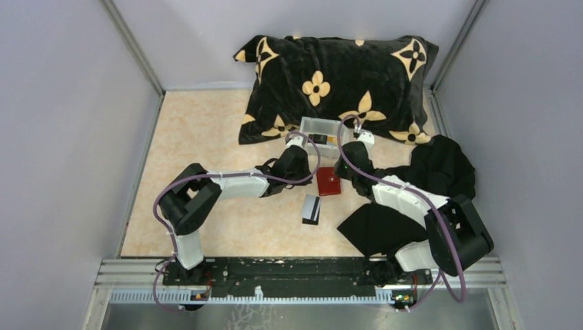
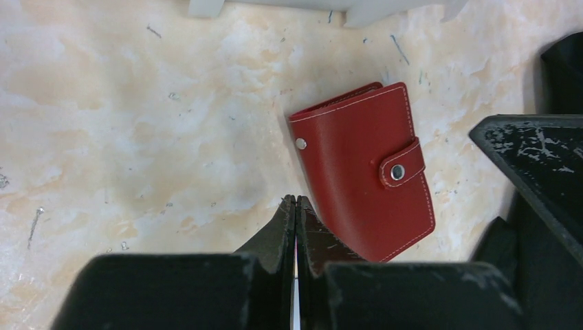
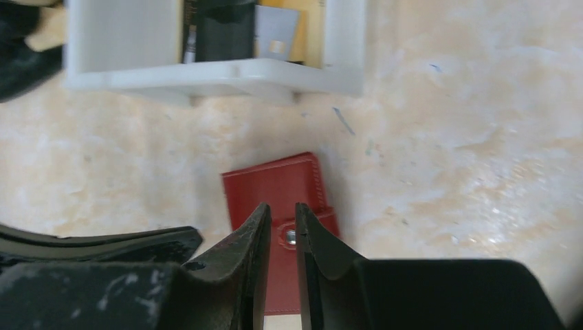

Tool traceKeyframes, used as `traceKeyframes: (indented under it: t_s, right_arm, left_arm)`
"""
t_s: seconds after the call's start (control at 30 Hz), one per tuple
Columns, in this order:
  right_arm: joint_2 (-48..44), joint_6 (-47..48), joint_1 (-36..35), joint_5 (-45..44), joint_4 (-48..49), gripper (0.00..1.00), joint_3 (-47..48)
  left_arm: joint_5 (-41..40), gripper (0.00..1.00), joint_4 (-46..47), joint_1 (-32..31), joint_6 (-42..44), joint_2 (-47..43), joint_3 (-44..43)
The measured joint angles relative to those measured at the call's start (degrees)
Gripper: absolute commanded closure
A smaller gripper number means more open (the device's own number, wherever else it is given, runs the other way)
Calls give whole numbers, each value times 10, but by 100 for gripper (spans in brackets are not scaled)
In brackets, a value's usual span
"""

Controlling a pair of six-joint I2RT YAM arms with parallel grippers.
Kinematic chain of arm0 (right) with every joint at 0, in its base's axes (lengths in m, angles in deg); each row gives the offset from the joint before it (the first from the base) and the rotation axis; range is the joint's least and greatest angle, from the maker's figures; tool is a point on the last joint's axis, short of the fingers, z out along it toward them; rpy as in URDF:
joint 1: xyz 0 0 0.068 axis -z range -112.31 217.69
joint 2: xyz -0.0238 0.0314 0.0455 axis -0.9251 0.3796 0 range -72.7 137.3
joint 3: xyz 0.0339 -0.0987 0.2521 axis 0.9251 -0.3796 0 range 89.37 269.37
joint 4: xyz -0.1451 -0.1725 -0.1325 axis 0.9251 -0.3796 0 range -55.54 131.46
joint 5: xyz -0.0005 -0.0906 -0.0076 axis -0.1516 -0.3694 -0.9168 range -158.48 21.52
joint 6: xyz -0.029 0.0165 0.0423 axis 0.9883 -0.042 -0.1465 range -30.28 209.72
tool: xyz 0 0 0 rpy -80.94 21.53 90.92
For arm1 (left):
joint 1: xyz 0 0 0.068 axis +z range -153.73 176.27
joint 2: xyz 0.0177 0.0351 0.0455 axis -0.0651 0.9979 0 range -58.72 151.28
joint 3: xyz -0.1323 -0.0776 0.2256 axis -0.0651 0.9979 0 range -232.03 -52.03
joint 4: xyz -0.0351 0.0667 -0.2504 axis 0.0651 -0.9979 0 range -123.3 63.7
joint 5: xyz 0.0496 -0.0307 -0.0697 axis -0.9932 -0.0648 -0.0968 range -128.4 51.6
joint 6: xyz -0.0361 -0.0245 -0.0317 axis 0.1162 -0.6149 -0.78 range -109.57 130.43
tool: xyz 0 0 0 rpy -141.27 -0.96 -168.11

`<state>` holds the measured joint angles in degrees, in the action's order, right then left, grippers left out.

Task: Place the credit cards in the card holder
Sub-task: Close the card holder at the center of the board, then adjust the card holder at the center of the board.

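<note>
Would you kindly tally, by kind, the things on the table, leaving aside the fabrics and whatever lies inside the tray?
Red card holder: 1
Credit cards: 2
White tray: 1
Total: 4

Flowered pillow (image 1: 337, 75) rear; white tray (image 3: 206, 77) seemingly touching it; black cloth (image 1: 440, 165) right.

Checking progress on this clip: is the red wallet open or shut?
Shut: the red wallet lies folded flat, its strap snapped across the front; no pockets show.
</note>
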<state>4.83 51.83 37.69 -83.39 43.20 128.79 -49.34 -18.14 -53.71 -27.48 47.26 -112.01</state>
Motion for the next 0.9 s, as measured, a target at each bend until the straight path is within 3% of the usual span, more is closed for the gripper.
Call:
traceKeyframes:
  t_s: [0.33,0.9]
  right_arm:
    - [3,2,0,-79,-85,93,-7]
    - [93,7,-7,-65,-51,99,-5]
  left_arm:
    - [16,98,0,0,-2,11,13]
    - [44,98,24,0,-15,37,8]
